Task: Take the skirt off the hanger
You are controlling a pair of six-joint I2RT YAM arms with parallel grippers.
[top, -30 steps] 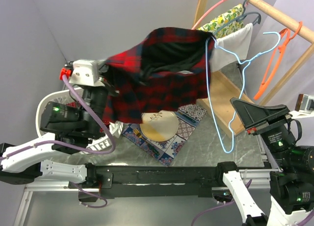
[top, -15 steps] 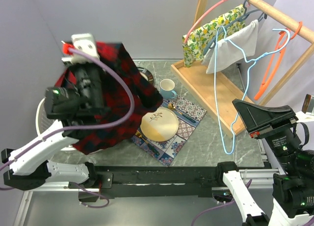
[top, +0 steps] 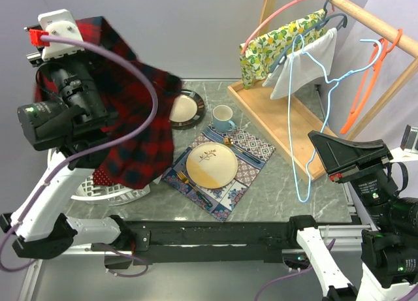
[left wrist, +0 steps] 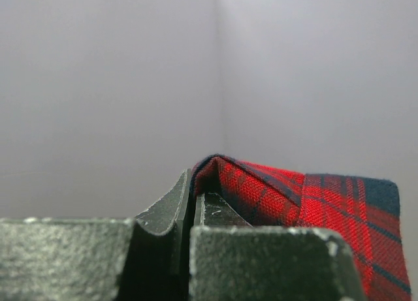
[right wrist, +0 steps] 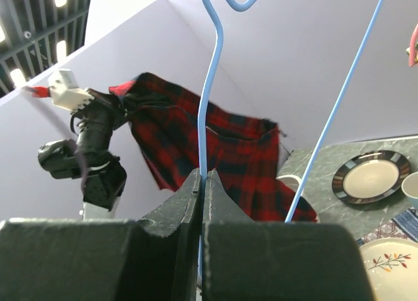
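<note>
Top view: skirt (top: 127,118) is off blue hanger (top: 307,131), hanging high over white basket (top: 108,195). Its hem is near striped plate (top: 185,108) and cup (top: 222,117), so a swing could knock them. Left wrist: left hand (left wrist: 192,191) clamped on thin skirt fold, could slip. Right wrist: right hand (right wrist: 201,183) pinching hanger wire; letting go may drop it onto bench (right wrist: 333,147).

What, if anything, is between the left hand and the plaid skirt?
Nothing visible. The left hand is shut directly on the skirt, which hangs apart from the blue hanger pinched by the right hand.
</note>
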